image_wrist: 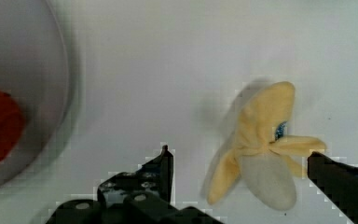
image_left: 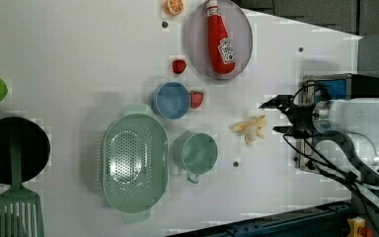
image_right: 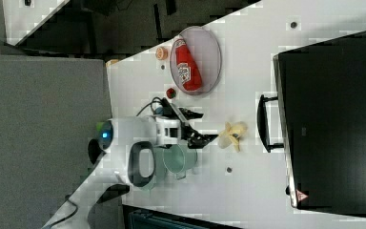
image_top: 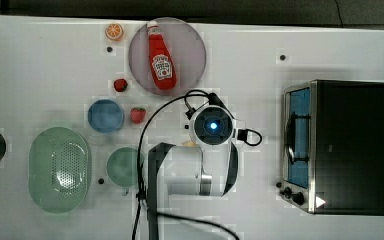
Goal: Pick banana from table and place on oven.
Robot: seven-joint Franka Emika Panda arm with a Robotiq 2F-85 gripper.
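Looking down through the wrist view, we see our gripper (image_wrist: pixel 240 161) spread open, one finger on each side of the banana (image_wrist: pixel 261 149), neither pressing on it. The banana lies flat on the table (image_wrist: pixel 168 56), its peel strips splayed out. In the left view the gripper (image_left: pixel 279 116) hangs to the left view's right of the banana (image_left: pixel 249 128), between it and the oven (image_left: pixel 343 84). In the right view we find the banana (image_right: pixel 232 135) just beside the oven (image_right: pixel 333 119) handle, on the right view's left of it, and apart from it.

On the top view's left, well apart from the oven (image_top: pixel 352 147), a ketchup bottle (image_top: pixel 160 57) lies on a grey plate (image_top: pixel 192 45). Two strawberries (image_top: pixel 137 115), a blue bowl (image_top: pixel 105 116), a green cup (image_top: pixel 122 166) and a green colander (image_top: pixel 59 169) stand near one another there.
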